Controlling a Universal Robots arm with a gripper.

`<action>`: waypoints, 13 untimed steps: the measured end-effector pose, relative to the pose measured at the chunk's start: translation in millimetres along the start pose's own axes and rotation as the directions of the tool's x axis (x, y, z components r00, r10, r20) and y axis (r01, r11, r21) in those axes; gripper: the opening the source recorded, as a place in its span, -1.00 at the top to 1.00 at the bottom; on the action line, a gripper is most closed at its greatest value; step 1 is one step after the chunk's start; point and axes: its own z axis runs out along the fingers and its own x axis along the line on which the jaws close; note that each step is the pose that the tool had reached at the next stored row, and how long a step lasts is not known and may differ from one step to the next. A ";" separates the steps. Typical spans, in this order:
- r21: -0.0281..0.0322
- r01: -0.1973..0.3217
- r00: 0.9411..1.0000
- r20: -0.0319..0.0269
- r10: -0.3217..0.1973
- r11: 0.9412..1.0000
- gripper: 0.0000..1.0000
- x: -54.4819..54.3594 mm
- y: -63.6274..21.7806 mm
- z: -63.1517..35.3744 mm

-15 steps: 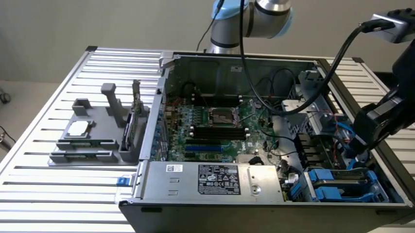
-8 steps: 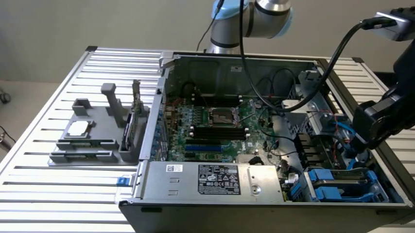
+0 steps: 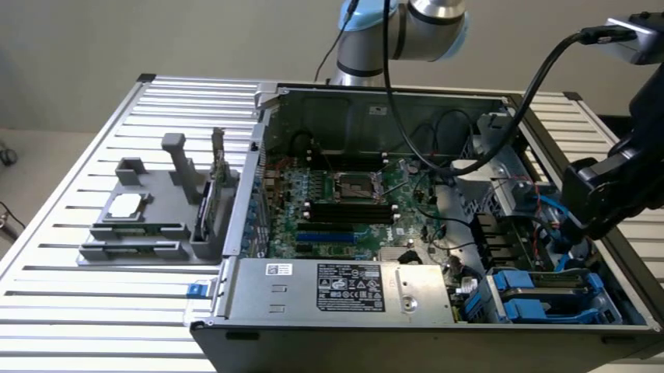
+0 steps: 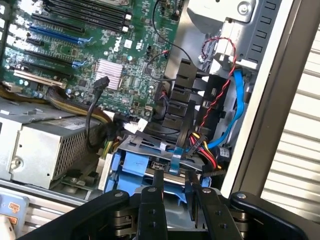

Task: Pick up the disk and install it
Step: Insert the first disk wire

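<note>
— Blue plastic round grey metal: that's the disk [image 3: 539, 294], lying in the drive bay at the near corner of the computer case [image 3: 415, 332], on the exterior view's right, beside the power supply [image 3: 343, 286].
— And the gripper [image 3: 589, 227]?
— It hangs just above that bay, fingers [image 4: 158, 200] spread with a gap, most likely pinching something.
— What could go wrong?
— The wiring, I'd say. A blue cable [image 4: 235, 100] and a red, yellow and black wire bundle [image 4: 202, 145] crowd the bay. A finger could snag one, or catch the carrier's edge and tip the disk crooked.
— Count?
— One arm [image 3: 415, 23], one gripper, two fingers, one disk, one power supply, one grey fixture [image 3: 155, 221] on the tabletop [image 3: 73, 311].
</note>
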 end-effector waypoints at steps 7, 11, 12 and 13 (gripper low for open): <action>-0.002 -0.065 0.998 0.001 0.065 0.998 0.37 0.0 0.1 -0.1; -0.003 -0.099 0.995 0.001 0.099 0.995 0.37 -0.1 0.1 -0.1; -0.003 -0.108 0.994 0.001 0.108 0.994 0.37 -0.1 0.1 -0.1; -0.004 -0.117 0.993 0.001 0.117 0.993 0.37 -0.1 0.1 -0.1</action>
